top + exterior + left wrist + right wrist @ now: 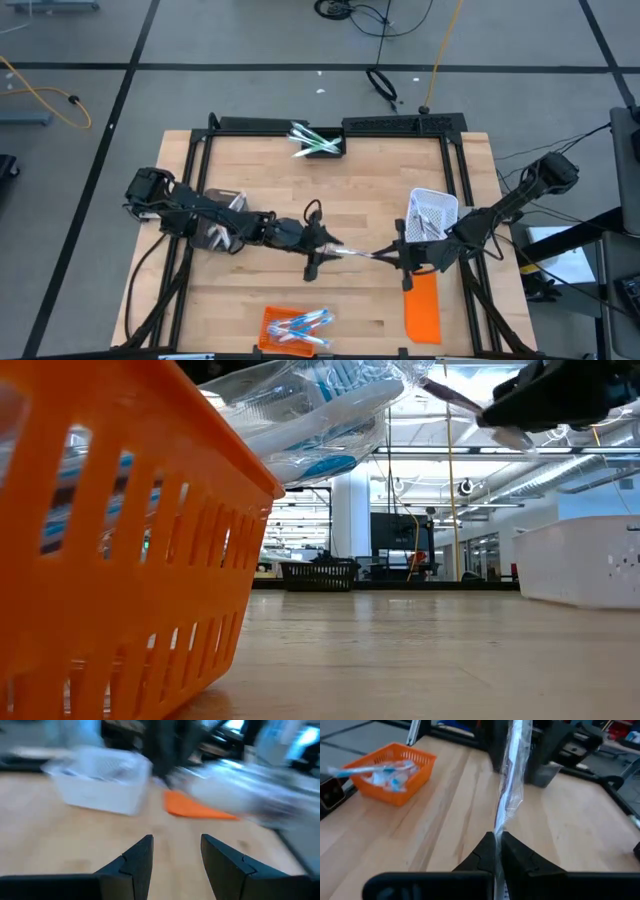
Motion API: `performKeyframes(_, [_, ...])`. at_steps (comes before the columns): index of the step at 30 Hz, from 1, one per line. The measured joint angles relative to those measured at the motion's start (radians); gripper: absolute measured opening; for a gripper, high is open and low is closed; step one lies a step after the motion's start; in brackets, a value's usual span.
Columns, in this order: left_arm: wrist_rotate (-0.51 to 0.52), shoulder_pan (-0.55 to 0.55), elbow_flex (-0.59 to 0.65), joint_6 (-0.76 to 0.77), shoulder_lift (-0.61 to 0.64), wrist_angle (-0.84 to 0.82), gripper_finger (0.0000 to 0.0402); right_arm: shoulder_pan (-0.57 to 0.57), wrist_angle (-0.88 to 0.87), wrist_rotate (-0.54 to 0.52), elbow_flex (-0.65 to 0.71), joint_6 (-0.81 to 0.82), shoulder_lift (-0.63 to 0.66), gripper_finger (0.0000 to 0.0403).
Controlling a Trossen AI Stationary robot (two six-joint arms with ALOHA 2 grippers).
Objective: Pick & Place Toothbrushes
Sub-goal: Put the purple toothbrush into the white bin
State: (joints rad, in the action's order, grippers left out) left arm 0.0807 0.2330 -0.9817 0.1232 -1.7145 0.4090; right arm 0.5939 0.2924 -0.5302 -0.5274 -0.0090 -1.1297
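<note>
A wrapped toothbrush [512, 785] hangs above the table, midway between the orange basket [290, 330] and the white basket [432, 215]. The right gripper [498, 851] is clenched on one end. Its long axis runs straight toward the left gripper [176, 862], which stands released, its fingertips already past the free end.

Robotics lab, framed wooden table [250, 180], cabled floor, exposed ceiling ducts [560, 465]
</note>
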Motion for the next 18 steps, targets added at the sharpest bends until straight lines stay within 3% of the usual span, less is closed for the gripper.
performKeyframes(4, [0.08,-0.01,0.0,-0.082,0.0,0.063,0.0166,-0.024,0.041,-0.008,0.0,-0.022,0.0,0.0006])
performKeyframes(9, [0.077,-0.009,0.0,-0.185,0.0,0.162,0.0166,-0.054,0.057,-0.07,0.0,-0.038,0.0,0.0006])
performKeyframes(18, [0.081,-0.016,0.0,-0.301,0.0,0.273,0.0166,-0.089,0.126,-0.067,0.0,-0.089,0.0,0.0006])
